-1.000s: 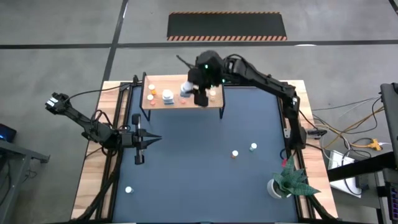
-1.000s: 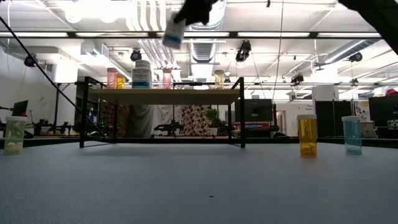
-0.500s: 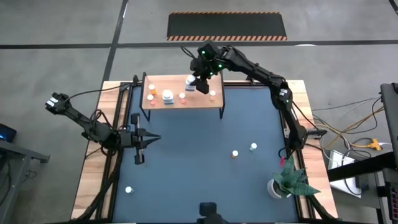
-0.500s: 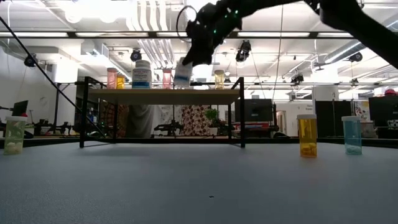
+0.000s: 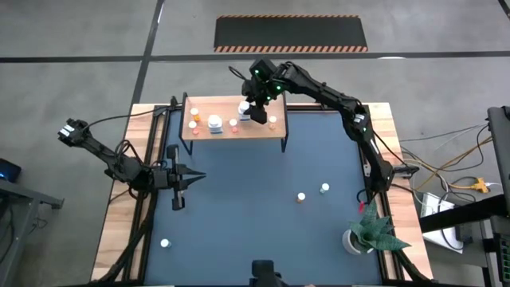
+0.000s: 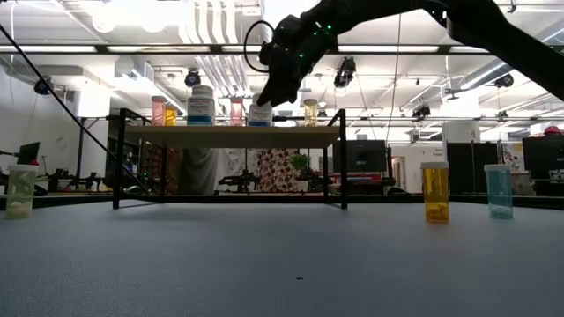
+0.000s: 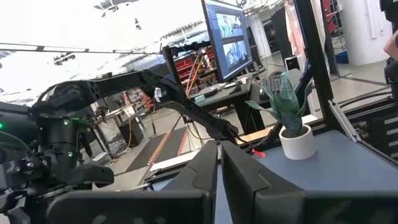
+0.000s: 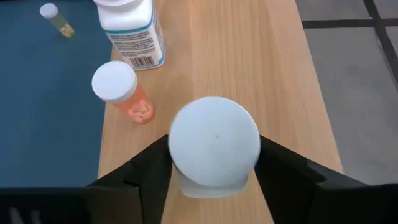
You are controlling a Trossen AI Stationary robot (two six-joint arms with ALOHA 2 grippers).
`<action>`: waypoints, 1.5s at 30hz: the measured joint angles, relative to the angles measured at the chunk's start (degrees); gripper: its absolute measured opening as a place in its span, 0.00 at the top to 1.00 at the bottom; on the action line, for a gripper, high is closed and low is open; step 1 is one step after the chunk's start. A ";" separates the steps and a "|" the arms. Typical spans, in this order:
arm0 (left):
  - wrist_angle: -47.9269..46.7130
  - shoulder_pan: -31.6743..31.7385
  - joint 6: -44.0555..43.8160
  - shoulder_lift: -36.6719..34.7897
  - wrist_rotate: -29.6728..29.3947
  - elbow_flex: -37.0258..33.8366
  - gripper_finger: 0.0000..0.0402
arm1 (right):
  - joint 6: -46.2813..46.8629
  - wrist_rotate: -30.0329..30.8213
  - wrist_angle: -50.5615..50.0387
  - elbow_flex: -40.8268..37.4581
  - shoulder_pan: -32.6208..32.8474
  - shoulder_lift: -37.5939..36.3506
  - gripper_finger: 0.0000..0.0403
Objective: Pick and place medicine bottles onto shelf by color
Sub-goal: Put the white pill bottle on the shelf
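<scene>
Right wrist view: white-capped bottle (image 8: 214, 142) upright on shelf (image 8: 283, 74), directly between right gripper (image 8: 214, 163) fingers, apparently just loosening; axis vertical, retreat straight up.

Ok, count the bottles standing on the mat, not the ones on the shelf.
3: an orange bottle and a bluish bottle close together near the plant, and a pale bottle alone at the left edge of the mat. None looks hidden.

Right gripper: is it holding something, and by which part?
Cannot be told: right gripper flanks a white bottle below its cap, on the shelf; contact is unclear.
</scene>
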 joint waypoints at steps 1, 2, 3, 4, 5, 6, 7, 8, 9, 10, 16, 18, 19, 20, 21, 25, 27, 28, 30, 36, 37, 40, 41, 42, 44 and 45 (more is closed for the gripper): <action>0.02 0.00 0.02 0.00 0.00 0.00 0.99 | -0.02 0.00 0.04 0.00 0.04 0.00 0.46; -0.01 0.00 0.07 0.00 0.00 0.00 0.99 | 0.00 0.00 0.02 0.00 0.06 -0.06 0.45; -0.02 -0.01 0.11 0.02 0.00 0.01 0.99 | 0.00 0.00 0.04 0.00 0.12 -0.13 0.43; -0.01 -0.01 0.11 0.04 0.00 0.03 0.99 | 0.05 0.00 0.06 0.00 0.17 -0.33 0.42; 0.00 0.00 0.11 0.07 0.00 0.02 0.99 | 0.31 0.00 0.06 0.00 0.17 -0.54 0.40; 0.00 -0.01 0.11 0.06 0.00 0.02 0.99 | 0.49 0.00 0.09 0.00 0.17 -0.72 0.39; 0.00 0.00 0.11 0.02 0.00 0.02 0.99 | 0.51 0.00 0.11 0.00 0.17 -0.95 0.38; -0.01 -0.01 0.11 0.02 0.00 0.02 0.99 | 0.59 0.00 0.08 0.00 0.17 -1.23 0.37; -0.02 0.00 0.11 0.02 0.00 0.04 0.99 | 1.05 0.00 0.06 0.00 0.17 -1.56 0.37; 0.00 0.00 0.11 0.06 0.00 0.04 0.99 | 1.50 0.02 0.06 0.00 0.17 -1.88 0.36; -0.02 0.00 0.11 0.02 0.00 0.04 0.99 | 1.76 1.23 -1.94 0.00 0.29 -5.10 0.39; -0.04 0.00 0.11 0.02 0.00 0.04 0.99 | 1.08 4.47 -3.29 0.00 0.33 -5.87 0.43; -0.04 -0.02 0.11 0.02 0.00 0.04 0.99 | 0.93 6.07 -4.18 0.01 0.33 -6.04 0.46; -0.04 -0.01 0.11 0.03 0.00 0.04 0.99 | 0.88 7.37 -5.16 0.02 0.33 -6.05 0.48; -0.03 0.00 0.11 0.02 0.00 0.04 0.99 | 0.88 8.25 -6.06 0.02 0.33 -6.05 0.52; -0.04 -0.02 0.09 0.00 0.00 0.04 0.99 | 1.01 9.24 -8.83 -0.42 0.28 -5.30 0.65; -0.03 -0.02 0.09 0.03 0.00 0.04 0.99 | 1.38 9.20 -9.35 -0.69 0.33 -4.55 0.73; -0.04 0.00 0.09 0.02 0.00 0.04 0.99 | 1.42 9.16 -9.34 -0.76 0.35 -4.17 0.76; -0.04 0.00 0.09 0.02 0.00 0.04 0.99 | 1.36 9.11 -9.07 -0.90 0.45 -3.33 0.83; -0.03 0.00 0.09 0.02 0.00 0.04 0.99 | 0.68 8.98 -8.23 -0.92 1.43 -1.46 0.96; -0.04 -0.02 0.09 0.02 0.00 0.04 0.99 | 0.66 8.96 -7.84 -0.99 1.76 -1.18 0.97; -0.04 -0.01 0.15 0.02 0.00 0.04 0.99 | 0.64 8.96 -4.58 -1.02 2.90 -0.44 0.98; -0.04 -0.02 0.15 0.02 0.00 0.04 0.99 | 0.59 8.98 -3.51 -1.01 3.23 -0.23 0.98; -0.06 0.00 0.15 0.00 0.00 0.04 0.99 | 0.45 8.98 -2.53 -1.01 3.53 -0.02 0.98; -0.12 -0.02 0.15 0.03 0.00 0.04 0.99 | -0.07 9.00 -1.60 -1.01 3.85 0.09 0.98; -0.09 -0.01 0.18 0.07 0.00 0.04 0.99 | -0.15 9.00 -1.64 -1.01 3.99 0.11 0.98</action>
